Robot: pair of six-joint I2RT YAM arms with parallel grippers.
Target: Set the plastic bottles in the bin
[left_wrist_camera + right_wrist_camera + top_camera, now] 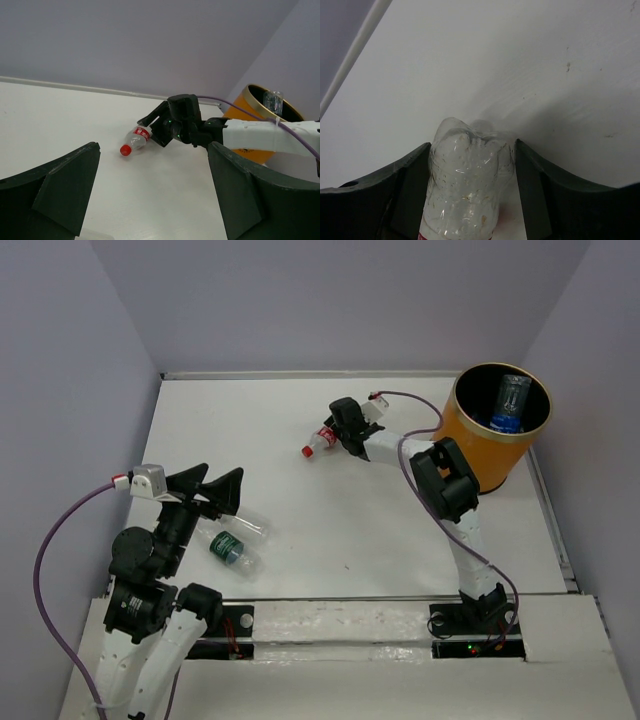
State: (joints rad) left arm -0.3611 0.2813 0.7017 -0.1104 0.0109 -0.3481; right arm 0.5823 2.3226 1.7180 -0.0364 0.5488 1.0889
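The right gripper (334, 436) pinches a red-capped bottle (317, 444) lying on its side, while the left gripper (220, 480) hovers, fingers spread wide.

A flat white matte surface (330, 530) is enclosed at the back and on both sides by plain lavender walls (330, 300). A narrow pale strip (300, 374) is seen along the far edge, where the surface is met by the back wall. A thin grey rail (553, 520) is laid along the right edge. A white board (340, 625) is set across the near edge. In the right wrist view, a few small dark specks (567, 66) are scattered on the surface.
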